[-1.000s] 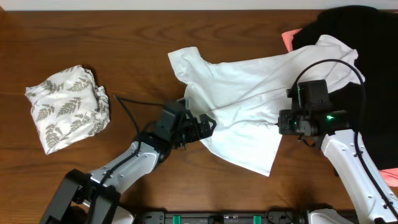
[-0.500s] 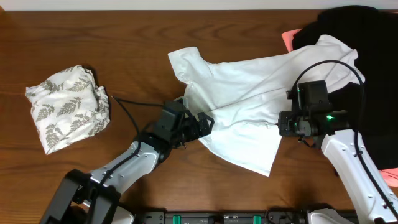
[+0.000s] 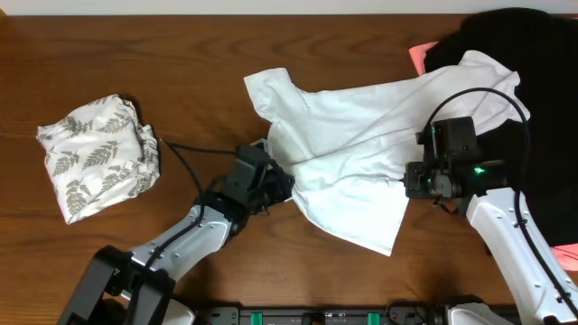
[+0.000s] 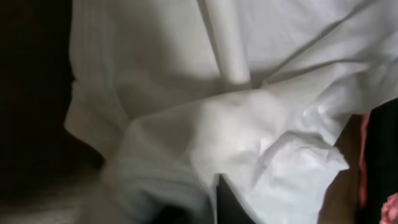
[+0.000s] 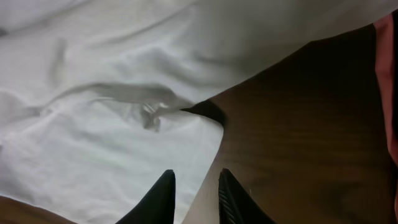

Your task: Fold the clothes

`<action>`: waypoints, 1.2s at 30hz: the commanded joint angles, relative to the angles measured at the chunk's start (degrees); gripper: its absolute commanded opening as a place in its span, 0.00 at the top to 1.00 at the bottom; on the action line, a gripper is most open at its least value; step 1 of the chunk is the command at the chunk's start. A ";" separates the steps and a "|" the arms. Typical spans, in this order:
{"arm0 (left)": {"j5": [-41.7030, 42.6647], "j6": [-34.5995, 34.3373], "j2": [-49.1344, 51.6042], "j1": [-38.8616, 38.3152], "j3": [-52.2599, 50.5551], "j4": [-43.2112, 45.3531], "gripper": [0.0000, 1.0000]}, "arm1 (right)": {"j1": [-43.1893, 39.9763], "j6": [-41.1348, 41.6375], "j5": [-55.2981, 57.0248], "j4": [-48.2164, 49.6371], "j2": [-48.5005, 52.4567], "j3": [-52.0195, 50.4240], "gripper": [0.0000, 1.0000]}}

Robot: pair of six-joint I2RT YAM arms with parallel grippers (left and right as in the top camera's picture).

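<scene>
The white T-shirt (image 3: 352, 117) lies spread and creased across the middle right of the table. At its left edge my left gripper (image 3: 285, 185) is shut on the cloth. In the left wrist view the white T-shirt (image 4: 249, 124) fills the frame and drapes over the jaws, with only one dark finger (image 4: 231, 205) showing. My right gripper (image 3: 408, 178) sits at the shirt's right lower edge. Its fingers (image 5: 166, 186) stand slightly apart, one over the T-shirt (image 5: 93, 124) and one over bare wood, with nothing pinched between them.
A crumpled leaf-print garment (image 3: 99, 158) lies at the far left. A black garment (image 3: 542, 90) covers the far right corner, partly under the shirt, with a coral-pink one (image 3: 418, 56) peeking out beside it. A thin black cable (image 3: 194, 153) runs behind the left arm.
My left gripper's jaws, wide apart before, have closed on the T-shirt's left edge. The right arm and the garments have stayed where they were.
</scene>
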 commanded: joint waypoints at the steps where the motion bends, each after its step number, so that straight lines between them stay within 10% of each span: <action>1: -1.16 0.22 0.35 -0.07 0.76 0.07 0.94 | -0.39 -0.04 0.35 -0.24 -0.07 0.59 0.78; 22: -12.83 12.55 -24.06 19.89 0.83 -25.29 0.94 | -0.50 -0.59 0.59 -0.61 -11.78 1.14 0.83; 36: -12.83 16.59 -28.15 31.52 0.81 -34.80 0.94 | -9.51 1.81 7.58 -2.84 -1.18 1.11 0.89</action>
